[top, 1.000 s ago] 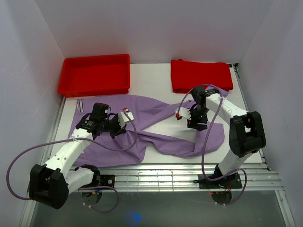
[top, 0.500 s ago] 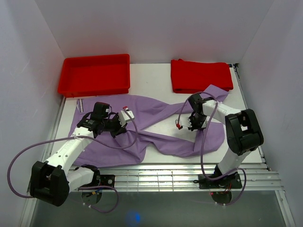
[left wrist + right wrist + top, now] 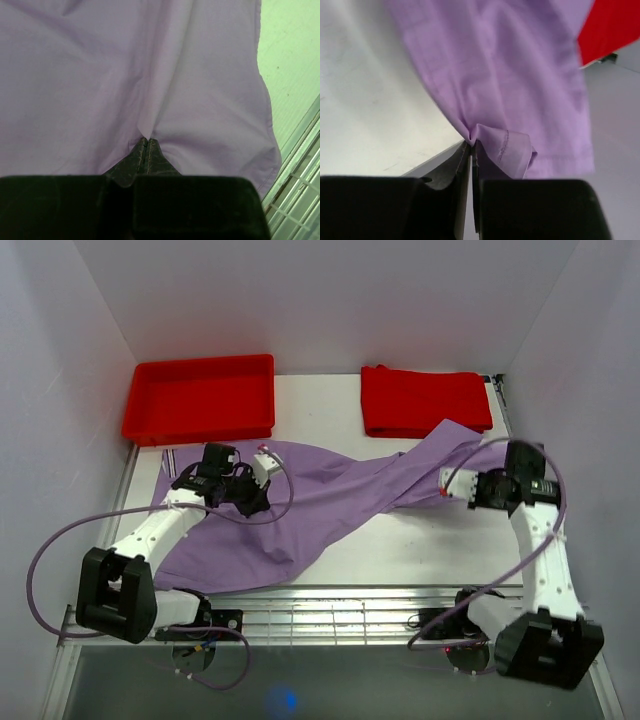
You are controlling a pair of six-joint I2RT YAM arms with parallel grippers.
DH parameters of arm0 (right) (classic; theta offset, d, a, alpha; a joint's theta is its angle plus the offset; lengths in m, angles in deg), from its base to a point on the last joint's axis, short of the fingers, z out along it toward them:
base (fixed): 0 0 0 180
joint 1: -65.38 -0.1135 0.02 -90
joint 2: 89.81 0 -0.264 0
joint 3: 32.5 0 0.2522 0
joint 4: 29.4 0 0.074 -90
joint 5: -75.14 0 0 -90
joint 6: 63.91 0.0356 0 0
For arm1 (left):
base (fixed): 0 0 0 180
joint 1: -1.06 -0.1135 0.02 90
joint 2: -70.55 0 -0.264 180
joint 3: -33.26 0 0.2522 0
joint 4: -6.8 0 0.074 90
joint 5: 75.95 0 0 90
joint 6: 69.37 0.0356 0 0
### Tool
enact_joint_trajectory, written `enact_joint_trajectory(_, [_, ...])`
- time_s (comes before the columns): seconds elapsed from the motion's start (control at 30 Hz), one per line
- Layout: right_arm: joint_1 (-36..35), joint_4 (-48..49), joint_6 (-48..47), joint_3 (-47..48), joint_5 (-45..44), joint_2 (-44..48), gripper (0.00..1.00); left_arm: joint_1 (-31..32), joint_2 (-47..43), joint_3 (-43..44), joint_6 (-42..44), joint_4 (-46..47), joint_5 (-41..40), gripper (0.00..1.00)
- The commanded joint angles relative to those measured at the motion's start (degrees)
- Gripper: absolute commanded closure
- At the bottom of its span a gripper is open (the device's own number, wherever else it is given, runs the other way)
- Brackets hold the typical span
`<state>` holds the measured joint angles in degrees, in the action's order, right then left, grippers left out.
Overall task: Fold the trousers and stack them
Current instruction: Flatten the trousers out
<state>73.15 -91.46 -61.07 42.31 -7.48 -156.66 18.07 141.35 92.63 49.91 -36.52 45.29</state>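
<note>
Drags one leg of the trousers (image 3: 300,510) rightward since a second ago, right claw (image 3: 470,144) clamped on its hem | left claw (image 3: 145,141) pinched shut on the cloth, garment stretched between both claws over the surface (image 3: 420,550) | step: straightening out | next: calls for laying flat before folding

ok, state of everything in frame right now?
trousers: unfolded, spread out, one leg stretched to the right, pinched on both sides.
left gripper: shut on the trousers, left side.
right gripper: shut on the trousers at a hemmed edge, right side.
red tray: upright, empty, far left.
red cloth: folded flat, far right; the trousers reach its near edge.
</note>
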Motion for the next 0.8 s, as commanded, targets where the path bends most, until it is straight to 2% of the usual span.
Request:
enact_joint_trajectory(0.0, [2.0, -10.0, -19.4, -15.1, 1.9, 15.7, 0.92, -2.3, 3.4, 4.0, -6.3, 0.7, 1.4, 1.00])
enact_joint_trajectory(0.1, [4.3, -10.8, -28.2, -27.7, -2.0, 28.2, 0.91, -4.2, 8.1, 6.9, -8.1, 0.1, 1.9, 1.00])
enact_joint_trajectory(0.2, [4.8, -10.9, -28.6, -32.8, -4.3, 32.5, 0.72, -4.3, 12.7, 9.9, -8.4, -1.9, 2.0, 1.00])
enact_joint_trajectory(0.23, [4.8, -10.8, -27.5, -32.6, -4.5, 32.0, 0.57, -4.3, 13.6, 10.6, -7.8, -2.8, 1.7, 1.00])
enact_joint_trajectory(0.3, [4.9, -10.4, -22.9, -29.2, -4.9, 29.2, 0.41, -4.3, 14.7, 11.6, -7.5, -3.2, 1.0, 1.00])
enact_joint_trajectory(0.33, [4.9, -9.8, -21.1, -27.4, -5.2, 24.7, 0.36, -4.3, 14.6, 12.1, -7.2, -3.2, 0.3, 1.00])
enact_joint_trajectory(0.5, [9.0, -10.0, -13.8, -11.6, -1.5, 7.3, 0.36, -4.3, 13.2, 13.1, -5.4, -2.9, 2.6, 1.00])
enact_joint_trajectory(0.53, [9.7, -10.2, -12.7, -6.3, -0.4, 5.3, 0.36, -4.3, 13.1, 13.5, -4.8, -3.9, 3.2, 1.00])
enact_joint_trajectory(0.63, [10.6, -12.6, -10.2, 0.6, 2.7, -1.0, 0.36, -4.3, 12.6, 13.6, -3.5, -4.7, 4.1, 1.00])
enact_joint_trajectory(0.77, [10.6, -9.9, -6.9, 1.2, 4.8, -6.7, 0.37, -4.3, 11.4, 12.8, -1.6, -5.9, 4.4, 1.00])
